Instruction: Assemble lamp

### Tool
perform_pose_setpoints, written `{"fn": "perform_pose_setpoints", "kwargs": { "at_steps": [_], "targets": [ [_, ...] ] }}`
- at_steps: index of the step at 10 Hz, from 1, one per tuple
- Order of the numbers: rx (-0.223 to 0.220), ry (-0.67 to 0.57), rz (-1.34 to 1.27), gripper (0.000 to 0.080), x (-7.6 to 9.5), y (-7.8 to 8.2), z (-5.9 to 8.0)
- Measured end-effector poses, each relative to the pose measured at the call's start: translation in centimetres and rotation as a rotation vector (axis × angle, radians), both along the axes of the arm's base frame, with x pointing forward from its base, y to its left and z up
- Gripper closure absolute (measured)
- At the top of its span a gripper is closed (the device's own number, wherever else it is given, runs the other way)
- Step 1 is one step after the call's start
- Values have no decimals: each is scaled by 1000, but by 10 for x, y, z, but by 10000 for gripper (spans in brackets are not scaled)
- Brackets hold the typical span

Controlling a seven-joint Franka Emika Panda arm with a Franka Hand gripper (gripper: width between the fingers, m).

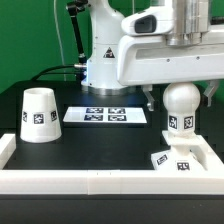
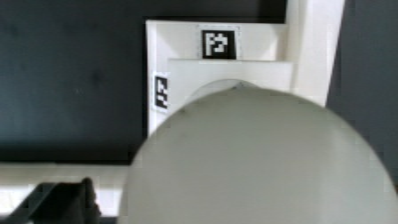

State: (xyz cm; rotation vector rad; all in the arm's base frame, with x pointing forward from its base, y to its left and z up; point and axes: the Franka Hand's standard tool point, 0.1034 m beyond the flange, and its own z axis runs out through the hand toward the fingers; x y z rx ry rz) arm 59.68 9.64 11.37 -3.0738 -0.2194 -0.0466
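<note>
At the exterior view's right, the base [image 1: 178,158] sits tucked into the corner of the white fence [image 1: 100,184], with its edge hard against the side rail. The bulb [image 1: 180,104] is upright over it, ball on top, stem tag facing the camera. The stem looks seated in the base. The gripper [image 1: 181,98] is spread, one finger on each side of the ball with a gap on both sides, so it isn't pinching anything. On the wrist view the blurred ball fills the lower right of the frame. One black finger [image 2: 59,205] stands clear of it, and the other is hidden. The shade [image 1: 39,113] stands wide end down at the exterior view's left, well apart from the bulb and near the opposite rail. The marker board [image 1: 104,116] lies flat between shade and bulb. I see bare table [image 1: 100,145] from the board to the front rail. The only tight spot is the base's corner.
</note>
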Motion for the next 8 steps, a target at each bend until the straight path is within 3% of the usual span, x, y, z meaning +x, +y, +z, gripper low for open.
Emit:
{"fn": "perform_pose_setpoints", "kwargs": {
  "at_steps": [5,8],
  "targets": [
    [-14,-40,401,101,-5,4,3],
    [-43,-62,655,101,6,3,5]
  ]
}}
